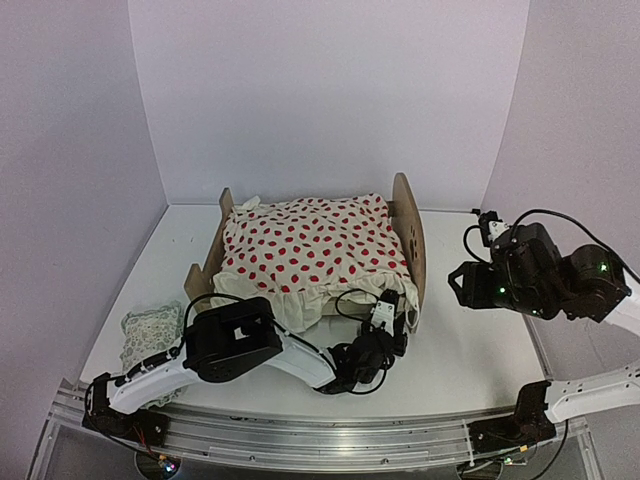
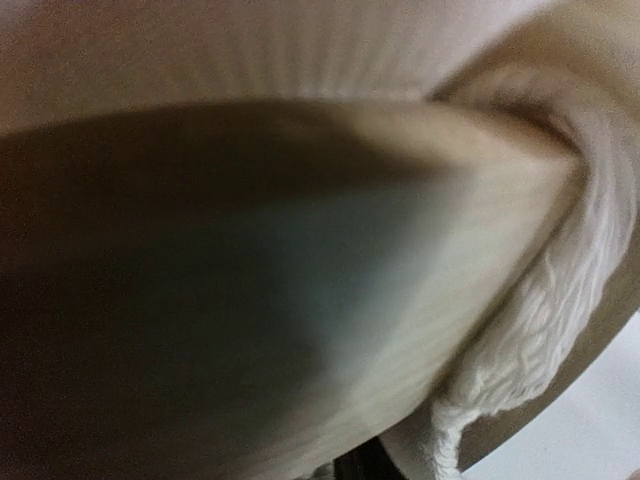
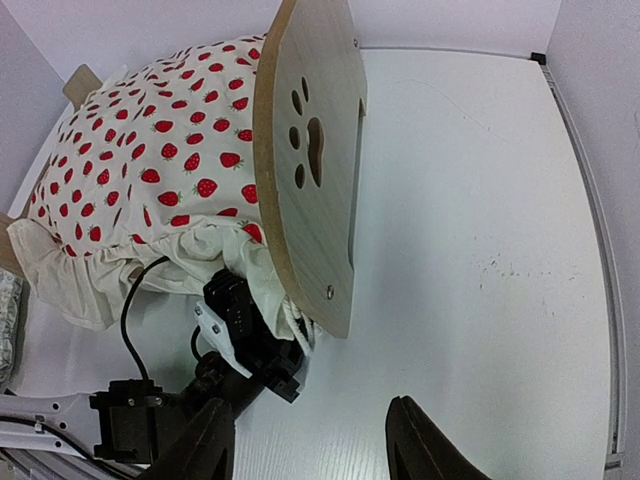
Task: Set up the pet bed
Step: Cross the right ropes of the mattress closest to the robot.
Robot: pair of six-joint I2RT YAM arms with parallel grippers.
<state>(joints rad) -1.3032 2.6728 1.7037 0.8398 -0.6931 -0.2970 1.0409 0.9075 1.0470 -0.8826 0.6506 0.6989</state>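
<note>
The pet bed [image 1: 408,232] stands mid-table, its paw-print headboard [image 3: 315,150] on the right and the low footboard [image 1: 213,245] on the left. The cream red-dotted blanket [image 1: 310,250] covers it and hides the mattress. My left gripper [image 1: 392,338] is at the bed's near corner under the headboard, its tips buried in the blanket's ruffle [image 3: 300,330]. The left wrist view is blurred, filled with pale wood and ruffle [image 2: 540,330]. My right gripper [image 3: 310,450] is open and empty, raised to the right of the headboard [image 1: 462,285].
The pale green-patterned pillow [image 1: 150,335] lies on the table left of the bed, by the left arm. White walls close the back and both sides. A metal rail [image 1: 320,435] runs along the near edge.
</note>
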